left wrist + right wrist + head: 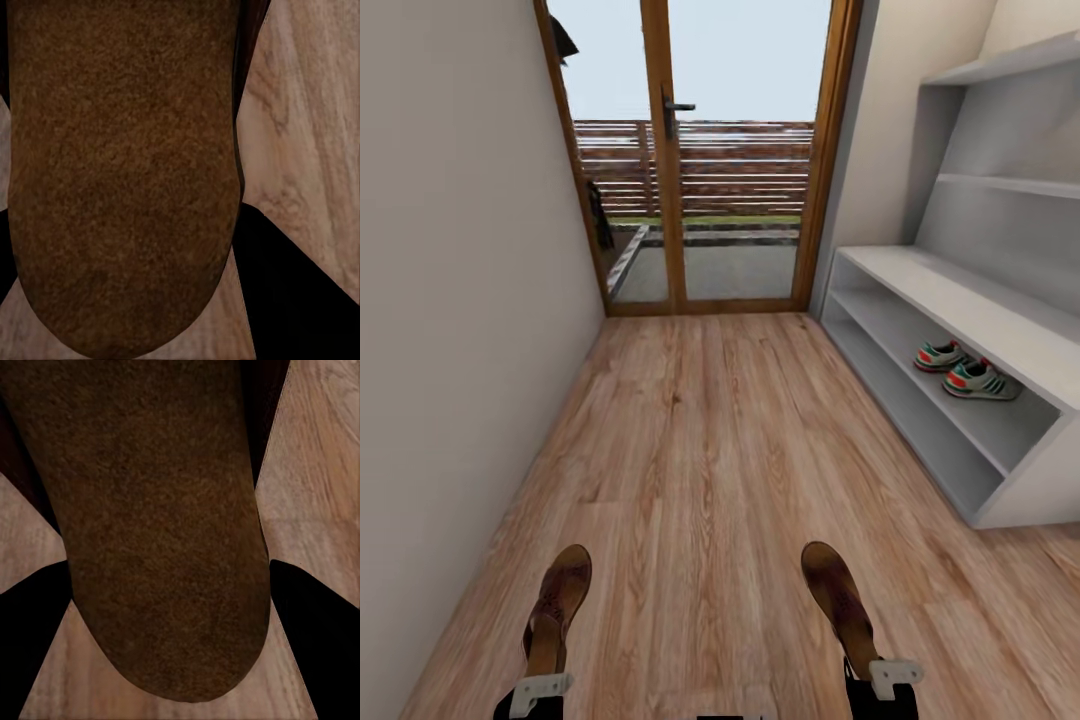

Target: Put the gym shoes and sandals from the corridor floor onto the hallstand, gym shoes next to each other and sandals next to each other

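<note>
**Both sandals in hand, sneakers shelved**

Head: I see left gripper (542, 688) jaws clamping left sandal (560, 608) at 7 o'clock, right gripper (892, 676) jaws clamping right sandal (838, 600) at 5. Gym shoes (966, 372) side by side on hallstand (960, 300) shelf, 3 o'clock.

Left wrist: sandal sole (124, 172) above corridor floor (307, 135).

Right wrist: same, sole (165, 532).

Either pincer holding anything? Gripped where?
Each holds one sandal by its rear end: left pincer the left sandal, right pincer the right sandal, toes pointing forward.
</note>
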### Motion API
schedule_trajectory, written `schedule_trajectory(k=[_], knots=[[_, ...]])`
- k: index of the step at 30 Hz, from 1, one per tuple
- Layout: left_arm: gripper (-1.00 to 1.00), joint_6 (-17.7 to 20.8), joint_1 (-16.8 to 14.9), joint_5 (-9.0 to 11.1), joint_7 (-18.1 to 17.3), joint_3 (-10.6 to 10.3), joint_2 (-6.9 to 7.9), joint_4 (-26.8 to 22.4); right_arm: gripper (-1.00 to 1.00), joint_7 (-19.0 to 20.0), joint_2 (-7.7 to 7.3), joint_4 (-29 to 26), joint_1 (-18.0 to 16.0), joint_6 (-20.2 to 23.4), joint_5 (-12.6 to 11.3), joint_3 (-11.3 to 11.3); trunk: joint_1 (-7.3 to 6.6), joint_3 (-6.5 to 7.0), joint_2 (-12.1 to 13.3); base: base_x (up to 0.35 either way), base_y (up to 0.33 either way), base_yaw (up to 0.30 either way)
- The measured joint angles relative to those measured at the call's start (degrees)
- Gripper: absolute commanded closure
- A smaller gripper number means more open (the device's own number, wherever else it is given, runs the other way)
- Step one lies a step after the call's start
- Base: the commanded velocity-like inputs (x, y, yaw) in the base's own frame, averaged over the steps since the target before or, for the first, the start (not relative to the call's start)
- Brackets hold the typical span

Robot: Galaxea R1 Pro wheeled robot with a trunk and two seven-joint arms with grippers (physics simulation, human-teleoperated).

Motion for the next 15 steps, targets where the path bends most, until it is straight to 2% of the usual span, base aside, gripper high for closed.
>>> schedule_trajectory(k=[15], knots=[[1.0,0.0,0.0,0.04,0.0,0.0,0.0,-0.05,1.0,0.01,0.03,0.0,0.02,0.02,0.08,-0.01,0.0,0.0,0.0,0.339,0.0,0.0]])
